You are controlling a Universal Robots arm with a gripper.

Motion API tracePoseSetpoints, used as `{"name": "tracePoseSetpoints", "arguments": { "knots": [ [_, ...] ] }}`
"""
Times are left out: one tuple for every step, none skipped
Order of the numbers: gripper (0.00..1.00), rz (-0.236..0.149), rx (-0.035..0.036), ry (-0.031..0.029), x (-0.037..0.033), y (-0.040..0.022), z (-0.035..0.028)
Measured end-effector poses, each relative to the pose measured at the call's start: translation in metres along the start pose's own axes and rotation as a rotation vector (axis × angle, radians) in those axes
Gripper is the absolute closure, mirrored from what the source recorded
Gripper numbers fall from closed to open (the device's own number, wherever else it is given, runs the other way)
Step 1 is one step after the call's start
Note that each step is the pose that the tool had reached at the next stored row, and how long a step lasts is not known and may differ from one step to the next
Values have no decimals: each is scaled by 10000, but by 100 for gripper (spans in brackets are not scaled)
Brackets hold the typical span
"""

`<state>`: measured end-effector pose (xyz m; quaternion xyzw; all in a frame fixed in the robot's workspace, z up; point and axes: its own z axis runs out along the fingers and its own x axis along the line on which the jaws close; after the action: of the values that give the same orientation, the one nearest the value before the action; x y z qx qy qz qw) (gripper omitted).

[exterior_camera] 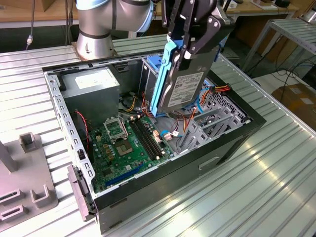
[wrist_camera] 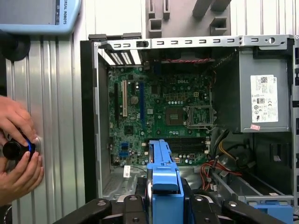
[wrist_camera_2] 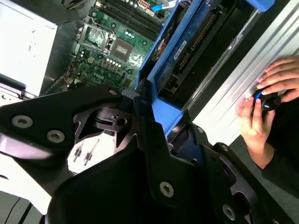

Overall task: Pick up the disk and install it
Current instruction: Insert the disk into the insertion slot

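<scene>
The disk, a grey metal drive with a bright blue carrier rail down its edge, hangs upright above the open computer case. My gripper is shut on its upper end, black fingers on either side. Its lower end hovers just over the motherboard and the cables beside the grey drive cage. In the first wrist view the blue carrier sits between my fingers, pointing down at the board. In the second wrist view the disk runs from my gripper toward the case.
A grey power supply fills the case's far corner. Red and orange cables lie near the cage. A person's hands hold a black knob on the ribbed metal table. A grey fixture stands at the exterior view's left.
</scene>
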<state>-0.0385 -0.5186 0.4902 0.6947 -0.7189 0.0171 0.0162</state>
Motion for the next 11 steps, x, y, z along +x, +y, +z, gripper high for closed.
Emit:
{"name": "tracePoseSetpoints", "arguments": {
  "knots": [
    [63,-2,-11,0,3,-40,0],
    [63,-2,-20,1,6,-75,1],
    [63,-1,-24,0,9,-103,2],
    [63,-1,-25,1,10,-126,2],
    [63,-2,-26,1,12,-152,3],
    [63,-2,-26,2,12,-162,3],
    [63,-2,-27,2,12,-165,3],
    [63,0,-26,1,12,-165,3],
    [63,-1,-26,1,12,-166,3],
    [63,-2,-26,1,12,-166,4],
    [63,-1,-26,1,12,-166,3]
  ]
}}
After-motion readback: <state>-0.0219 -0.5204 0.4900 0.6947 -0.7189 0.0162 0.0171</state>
